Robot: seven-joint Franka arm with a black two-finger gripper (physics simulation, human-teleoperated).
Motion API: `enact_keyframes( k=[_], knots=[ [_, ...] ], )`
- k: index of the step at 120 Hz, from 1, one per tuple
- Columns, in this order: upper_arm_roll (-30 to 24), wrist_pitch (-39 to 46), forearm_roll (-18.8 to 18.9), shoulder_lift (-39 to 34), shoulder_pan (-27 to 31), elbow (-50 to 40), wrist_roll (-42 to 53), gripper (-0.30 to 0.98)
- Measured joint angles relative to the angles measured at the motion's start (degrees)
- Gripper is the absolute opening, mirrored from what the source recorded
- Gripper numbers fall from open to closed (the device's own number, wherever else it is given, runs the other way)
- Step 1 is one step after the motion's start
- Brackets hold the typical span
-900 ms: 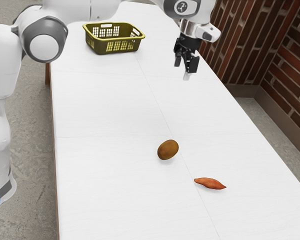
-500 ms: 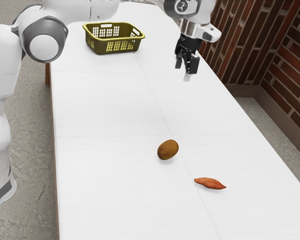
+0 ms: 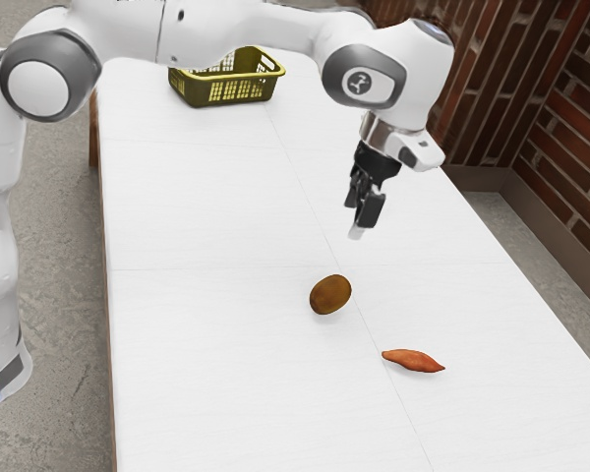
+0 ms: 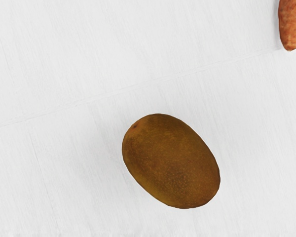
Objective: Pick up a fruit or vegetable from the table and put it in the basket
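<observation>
My gripper (image 3: 361,210) hangs above the table in the exterior view, open, with nothing between its two dark fingers. The brown oval fruit (image 3: 330,294), like a kiwi, lies on the white table, lower than the hand. The wrist view shows that fruit (image 4: 171,161) large, apart from the hand. An orange-red vegetable (image 3: 413,361), slender with pointed ends, rests farther from the gripper than the brown fruit; its tip (image 4: 291,25) appears in the wrist view. The yellow-green basket (image 3: 241,91) stands at the table's far end, partly hidden by the arm.
The white table (image 3: 206,344) runs lengthwise through the exterior view. A brick wall (image 3: 560,118) rises beyond its edge at the exterior view's right. My arm stretches across the table's far end, over part of the basket's rim.
My hand has come down the exterior view, away from the basket's end and closer to the brown fruit. The fruit, the orange-red vegetable and the basket have stayed in place.
</observation>
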Motion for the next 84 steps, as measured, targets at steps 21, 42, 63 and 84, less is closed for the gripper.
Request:
enact_keyframes(
  k=[21,42,63,84],
  knots=[
    [0.2,2.9,-1.2,-3.9,0.0,-8.2,-4.2,0.69],
    [0.3,5.7,-6.8,-6.9,0.3,-15.4,-10.7,0.69],
    [0.2,9.1,-10.2,-7.7,-0.1,-18.9,-15.9,0.69],
    [0.1,10.7,-10.1,-7.7,-0.7,-20.1,-19.7,0.69]
  ],
)
